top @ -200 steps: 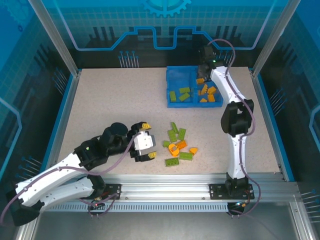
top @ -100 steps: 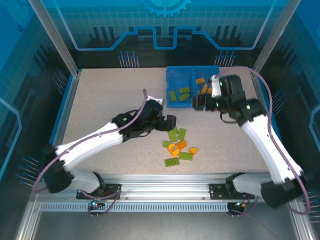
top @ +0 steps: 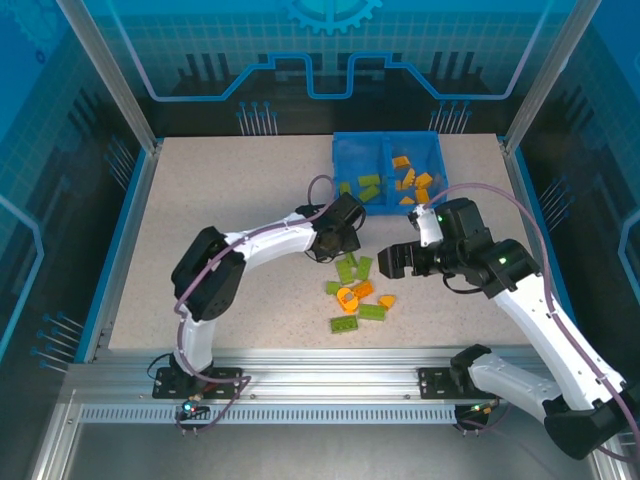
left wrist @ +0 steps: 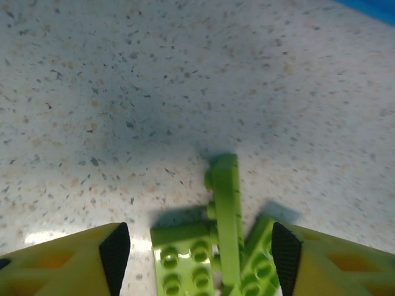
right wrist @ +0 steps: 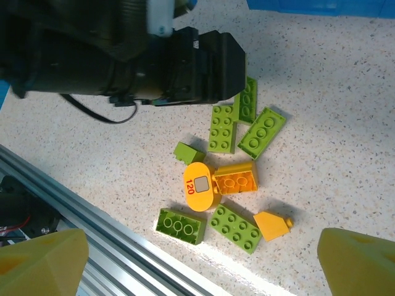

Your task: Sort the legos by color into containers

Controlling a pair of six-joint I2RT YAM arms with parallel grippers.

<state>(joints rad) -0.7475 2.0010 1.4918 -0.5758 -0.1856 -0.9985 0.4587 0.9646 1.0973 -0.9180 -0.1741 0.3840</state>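
Legos (top: 355,290): roughly half sorted.
Cluster remains on desk (top: 220,200) outside blue bin (top: 336,170); left pincer (left wrist: 199,246) and right pincer (top: 387,262) spread, empty.

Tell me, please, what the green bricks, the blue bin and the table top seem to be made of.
Lime green studded bricks: probably hard moulded plastic, slightly glossy; crisp studs and soft highlights suggest it.
Blue rectangular two-compartment bin: likely plastic too; thin walls, uniform colour.
Speckled beige table top: perhaps laminate or composite; a pale reflection shows some gloss.
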